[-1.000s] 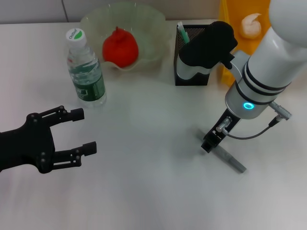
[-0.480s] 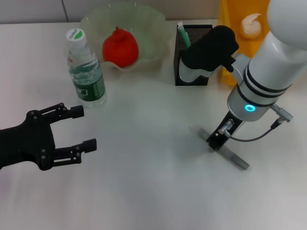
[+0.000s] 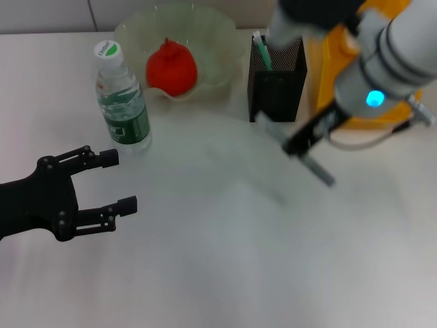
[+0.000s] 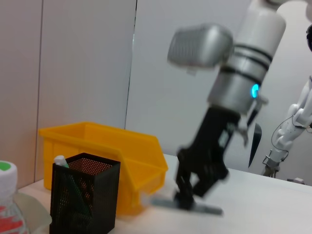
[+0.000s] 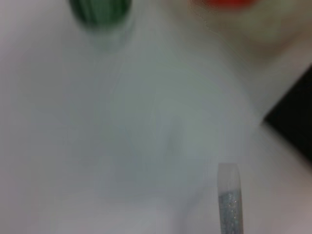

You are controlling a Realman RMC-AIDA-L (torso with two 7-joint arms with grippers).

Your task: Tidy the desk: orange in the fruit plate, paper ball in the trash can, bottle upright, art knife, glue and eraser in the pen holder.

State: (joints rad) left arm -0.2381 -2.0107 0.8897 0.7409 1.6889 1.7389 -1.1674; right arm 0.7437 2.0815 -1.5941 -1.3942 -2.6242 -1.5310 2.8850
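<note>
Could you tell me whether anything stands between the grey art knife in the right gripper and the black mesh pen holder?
Nothing visible does. The right gripper holds the grey art knife just in front of the black mesh pen holder, whose top is open; a green pen already stands at its left side.

Even, bright overhead light; soft diffuse shadows on the white table [image 3: 205, 273]. Right arm [image 3: 382, 75] and held art knife [image 3: 311, 160] motion-smeared in head and left wrist views. Right wrist view blurred except for the held knife.
</note>
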